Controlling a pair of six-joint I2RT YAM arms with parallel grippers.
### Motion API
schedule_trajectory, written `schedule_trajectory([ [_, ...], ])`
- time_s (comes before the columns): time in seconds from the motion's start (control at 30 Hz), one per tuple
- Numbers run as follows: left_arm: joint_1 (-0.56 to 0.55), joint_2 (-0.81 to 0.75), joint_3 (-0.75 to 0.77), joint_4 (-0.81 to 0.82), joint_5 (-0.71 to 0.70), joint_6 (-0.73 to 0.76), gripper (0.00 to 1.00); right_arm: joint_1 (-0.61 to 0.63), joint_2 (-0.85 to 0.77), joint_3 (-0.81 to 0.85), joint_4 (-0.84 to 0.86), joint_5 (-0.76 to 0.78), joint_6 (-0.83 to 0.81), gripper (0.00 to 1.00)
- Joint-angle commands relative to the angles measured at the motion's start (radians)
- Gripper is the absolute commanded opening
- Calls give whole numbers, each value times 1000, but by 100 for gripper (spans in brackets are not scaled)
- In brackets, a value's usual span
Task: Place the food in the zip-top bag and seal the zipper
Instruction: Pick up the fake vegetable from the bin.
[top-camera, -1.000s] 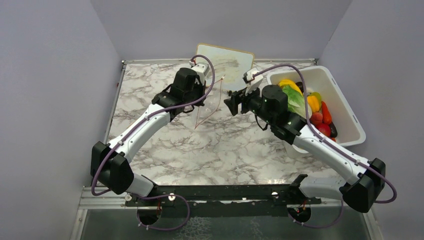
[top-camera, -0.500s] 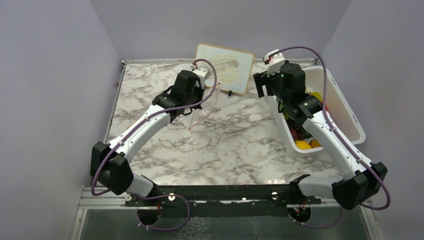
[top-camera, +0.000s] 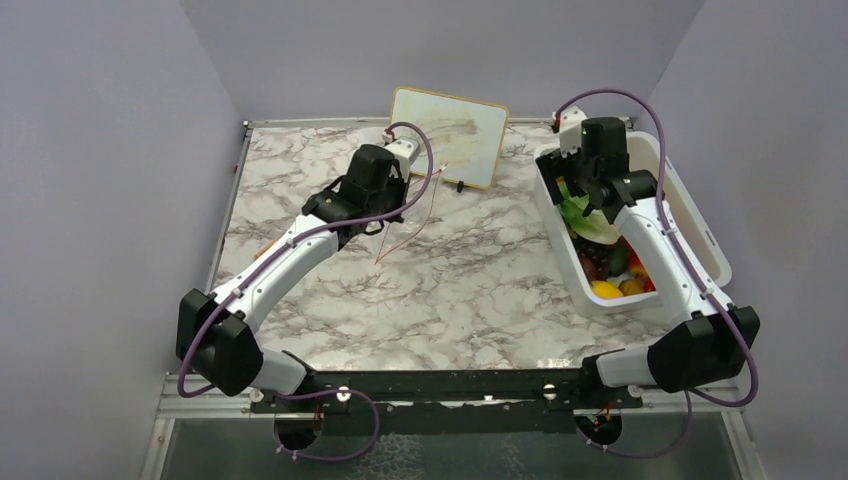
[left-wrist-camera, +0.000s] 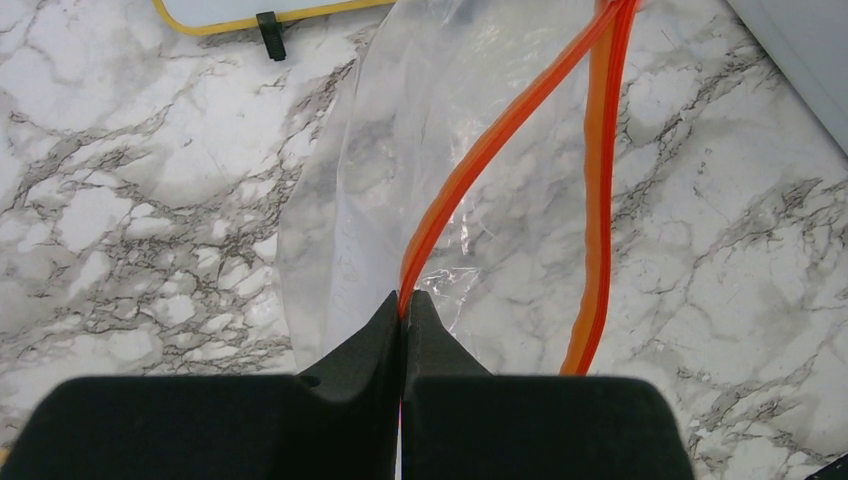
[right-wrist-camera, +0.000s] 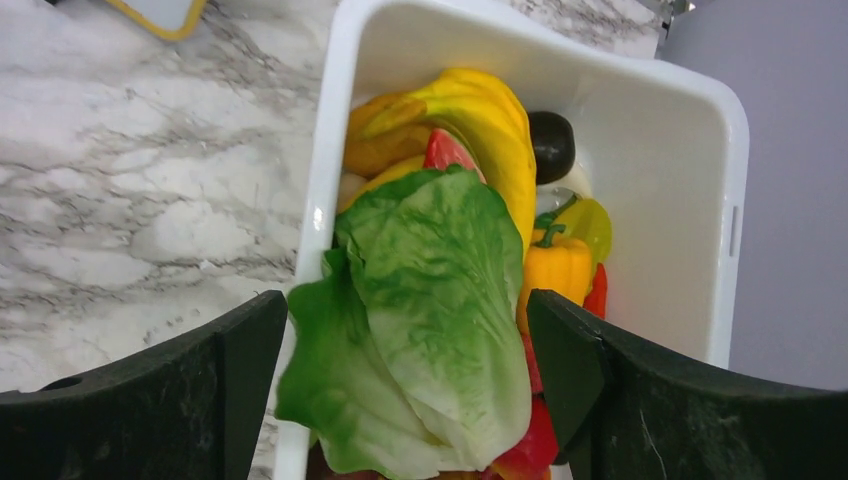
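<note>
My left gripper (left-wrist-camera: 405, 300) is shut on the red-orange zipper (left-wrist-camera: 500, 130) strip of the clear zip-top bag (left-wrist-camera: 400, 170) and holds its mouth open above the marble table; the bag's orange edge (top-camera: 400, 235) hangs below that gripper (top-camera: 385, 215) in the top view. My right gripper (right-wrist-camera: 408, 310) is open above the white tub (right-wrist-camera: 700, 130), its fingers either side of the green lettuce (right-wrist-camera: 430, 300). The yellow banana (right-wrist-camera: 490, 120), an orange pepper (right-wrist-camera: 555, 275), a dark grape (right-wrist-camera: 552, 145) and red pieces (right-wrist-camera: 525, 445) lie in the tub. The right gripper (top-camera: 590, 185) hovers over the tub's far end.
A yellow-framed white board (top-camera: 447, 135) leans on the back wall, its clip foot (left-wrist-camera: 268, 22) on the table. The tub (top-camera: 700, 240) stands at the right edge by the right wall. Grey walls close in the left, back and right sides.
My right arm has swung right, from beside the bag near the table's middle to over the tub. The left gripper has kept hold of the bag, which sagged slightly.
</note>
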Motion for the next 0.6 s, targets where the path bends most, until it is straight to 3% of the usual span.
schedule_trajectory([
  [0.0,-6,-25,-28,19,23,13,0,-25,-4,17,-126,-62,-106,92],
  [0.13,-7,-23,-45,26,23,19,0,-28,8,0,-204,-142,-163,96],
  [0.4,-7,-48,-63,40,48,16,0,-83,90,16,-190,18,-219,98],
  [0.57,-7,-74,-83,71,83,11,0,-89,134,74,-221,-33,-248,96],
])
